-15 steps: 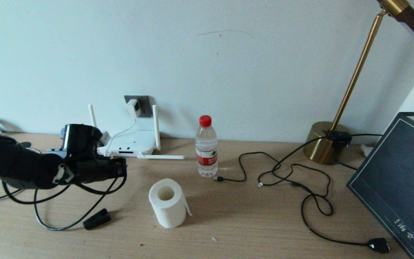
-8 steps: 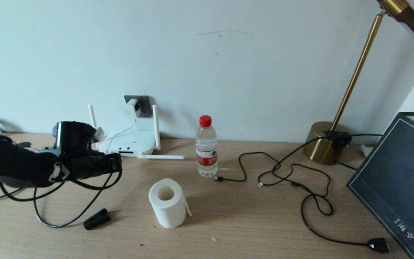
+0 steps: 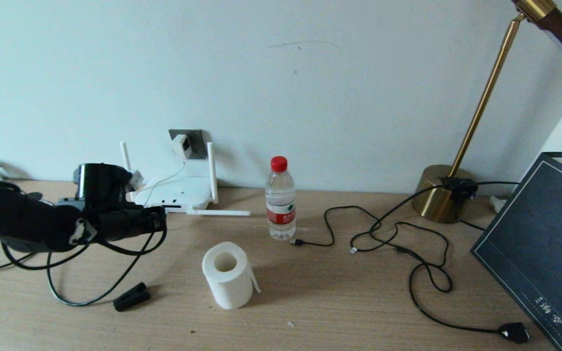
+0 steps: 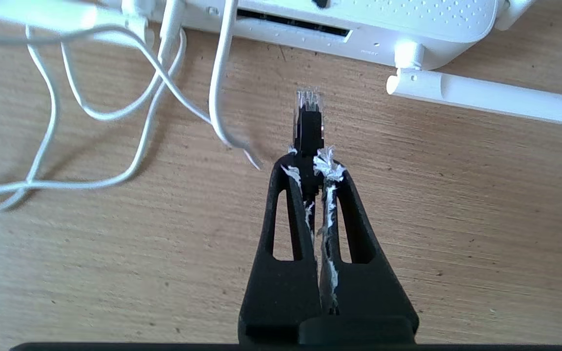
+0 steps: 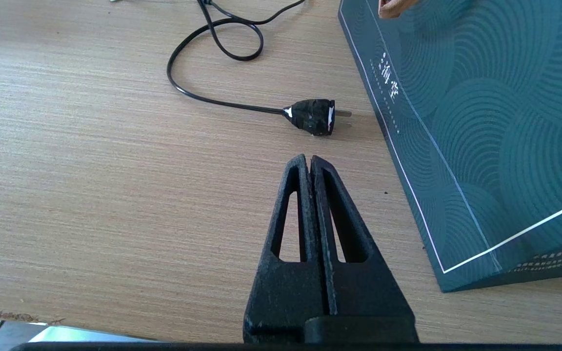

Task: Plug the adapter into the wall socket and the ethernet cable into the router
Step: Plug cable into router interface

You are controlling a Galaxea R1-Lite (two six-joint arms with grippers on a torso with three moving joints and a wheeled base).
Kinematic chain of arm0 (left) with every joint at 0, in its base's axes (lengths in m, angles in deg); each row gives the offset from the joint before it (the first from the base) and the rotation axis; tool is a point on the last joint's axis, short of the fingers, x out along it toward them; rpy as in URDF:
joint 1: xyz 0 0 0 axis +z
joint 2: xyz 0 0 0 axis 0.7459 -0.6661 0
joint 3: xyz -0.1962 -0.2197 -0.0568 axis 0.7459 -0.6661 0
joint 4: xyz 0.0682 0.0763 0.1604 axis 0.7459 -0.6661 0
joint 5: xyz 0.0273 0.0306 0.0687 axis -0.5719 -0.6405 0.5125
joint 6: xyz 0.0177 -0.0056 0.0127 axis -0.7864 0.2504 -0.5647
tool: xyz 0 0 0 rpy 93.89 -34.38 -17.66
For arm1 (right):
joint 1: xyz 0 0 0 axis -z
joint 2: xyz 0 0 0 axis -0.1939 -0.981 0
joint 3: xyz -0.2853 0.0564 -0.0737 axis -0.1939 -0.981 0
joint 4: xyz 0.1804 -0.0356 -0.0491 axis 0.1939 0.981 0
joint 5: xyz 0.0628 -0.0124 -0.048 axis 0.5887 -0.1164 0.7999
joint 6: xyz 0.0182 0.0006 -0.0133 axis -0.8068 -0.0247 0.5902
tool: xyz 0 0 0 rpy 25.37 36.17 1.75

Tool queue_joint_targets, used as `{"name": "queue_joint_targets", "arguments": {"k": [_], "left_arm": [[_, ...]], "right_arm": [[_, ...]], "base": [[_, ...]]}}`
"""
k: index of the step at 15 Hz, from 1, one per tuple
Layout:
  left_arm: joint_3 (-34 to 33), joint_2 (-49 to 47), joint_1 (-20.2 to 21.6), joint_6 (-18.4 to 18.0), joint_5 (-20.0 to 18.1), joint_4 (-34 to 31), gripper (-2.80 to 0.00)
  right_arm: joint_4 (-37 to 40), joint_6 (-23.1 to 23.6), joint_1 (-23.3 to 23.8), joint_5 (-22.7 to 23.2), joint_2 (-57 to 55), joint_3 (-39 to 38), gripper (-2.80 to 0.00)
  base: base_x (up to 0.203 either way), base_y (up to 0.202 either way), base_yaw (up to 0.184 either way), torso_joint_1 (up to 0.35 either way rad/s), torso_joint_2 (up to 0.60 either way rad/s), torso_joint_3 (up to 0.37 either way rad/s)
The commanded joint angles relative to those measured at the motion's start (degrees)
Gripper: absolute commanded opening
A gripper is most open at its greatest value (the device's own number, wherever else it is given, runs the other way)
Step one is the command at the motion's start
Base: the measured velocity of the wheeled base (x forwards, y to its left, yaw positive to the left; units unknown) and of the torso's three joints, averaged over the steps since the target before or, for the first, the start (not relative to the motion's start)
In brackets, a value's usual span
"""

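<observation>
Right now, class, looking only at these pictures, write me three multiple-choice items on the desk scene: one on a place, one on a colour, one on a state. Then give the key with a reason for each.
1. Where is the adapter?
A. in the wall socket
B. beside the lamp
C. lying on the desk

2. What colour is the water bottle cap?
A. blue
B. red
C. white

3. What is the left tool doing?
A. open over the desk
B. shut on nothing
C. shut on the ethernet cable

Key:
1 A, the head view shows the adapter on the socket plate, above the router.
2 B, the cap is red in the head view.
3 C, the left wrist view shows the clear connector sticking out between the closed fingers, short of the router's edge.
</observation>
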Motion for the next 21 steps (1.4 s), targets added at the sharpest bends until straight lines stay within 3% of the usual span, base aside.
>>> {"name": "queue_joint_targets", "arguments": {"k": [1,4,21], "left_arm": [[0.28,0.45,0.01,-0.77,0.04,0.05,-2.8],[1.75,0.04,0.01,-2.6,-0.68,-0.49,-2.8],[6.89,-6.57,0.01,-2.66,-0.84,0.12,-2.8]], "right_arm": [[0.11,0.07,0.0,0.03,-0.05,-0.01,-2.8],[0.11,0.0,0.0,0.03,-0.05,-0.01,-2.8],[0.11,-0.02,0.0,0.03,-0.05,-0.01,-2.8]], "base": [[0.0,0.0,0.0,0.0,0.0,0.0],[0.0,0.0,0.0,0.0,0.0,0.0],[0.0,0.0,0.0,0.0,0.0,0.0]]}}
